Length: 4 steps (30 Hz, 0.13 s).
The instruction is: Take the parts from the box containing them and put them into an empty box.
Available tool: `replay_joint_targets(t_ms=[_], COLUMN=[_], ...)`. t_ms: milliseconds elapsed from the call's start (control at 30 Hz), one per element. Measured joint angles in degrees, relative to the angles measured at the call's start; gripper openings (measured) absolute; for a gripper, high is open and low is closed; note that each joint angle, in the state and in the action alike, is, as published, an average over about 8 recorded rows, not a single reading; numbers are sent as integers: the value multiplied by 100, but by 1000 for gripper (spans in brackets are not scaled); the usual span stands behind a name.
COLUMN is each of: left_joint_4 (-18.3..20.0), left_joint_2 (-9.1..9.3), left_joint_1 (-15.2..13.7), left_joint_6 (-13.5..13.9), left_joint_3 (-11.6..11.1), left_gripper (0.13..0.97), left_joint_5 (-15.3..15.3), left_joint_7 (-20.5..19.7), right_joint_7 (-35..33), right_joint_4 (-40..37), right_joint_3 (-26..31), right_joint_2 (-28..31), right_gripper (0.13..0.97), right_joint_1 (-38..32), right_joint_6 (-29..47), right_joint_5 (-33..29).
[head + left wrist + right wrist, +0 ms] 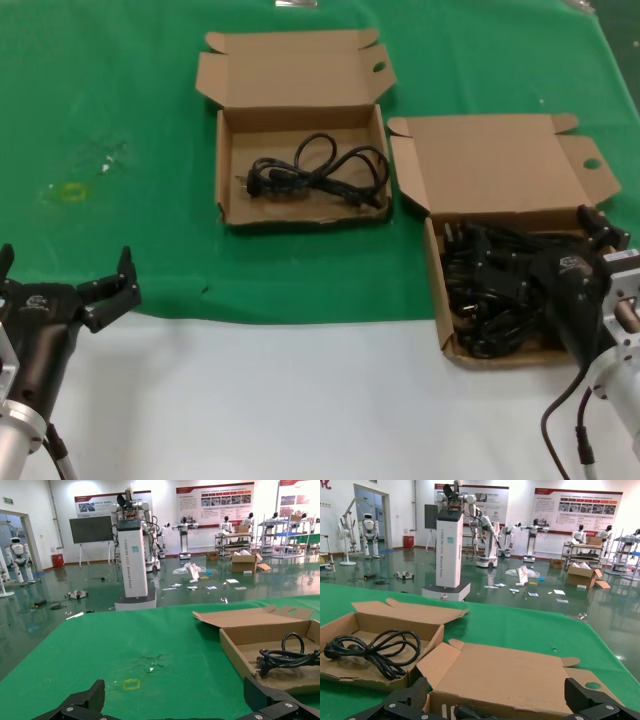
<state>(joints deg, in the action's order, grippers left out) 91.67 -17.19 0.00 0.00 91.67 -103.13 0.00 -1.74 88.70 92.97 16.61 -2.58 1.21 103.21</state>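
Fingers (127, 272) of the left gripper (62, 277) are spread apart and grasp nothing; that gripper hovers low over the near edge of the green cloth (110, 120), well to the left of the far box (300, 160). The right gripper (598, 238) reaches down over the near box (437, 262), just right of the far box, and its fingers (582, 695) stand wide with nothing between them.

The far box, lid flap folded back, holds one looped black power cord (318, 170) lying flat on its floor. The near box, also with its lid open, is packed with a tangled heap of black power cords (495, 290), plugs sticking up among the loops; the right gripper partly hides the heap's right side.

Both boxes sit on the green cloth, which covers the far part of the worktop (300, 400); nearer than the boxes the worktop is bare white. A small yellowish mark (72, 192) shows on the cloth left of the far box. Beyond the worktop, the wrist views show a hall with a white robot pedestal (132, 555) and wall posters.
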Motion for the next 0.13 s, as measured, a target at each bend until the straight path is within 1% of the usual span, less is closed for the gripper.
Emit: replay_joint_targets(t_ms=[133], left_joint_4=[0], left_joint_2=[0], left_joint_1=[0], left_joint_6=[0], left_joint_3=[0], left_gripper=[966], left_joint_5=[0], left_joint_7=[0], right_joint_7=[0], right_joint_4=[0], right_joint_3=[0], right_joint_2=[0], right_gripper=[966], right_joint_1=[0], right_joint_6=[0], right_joint_5=[0])
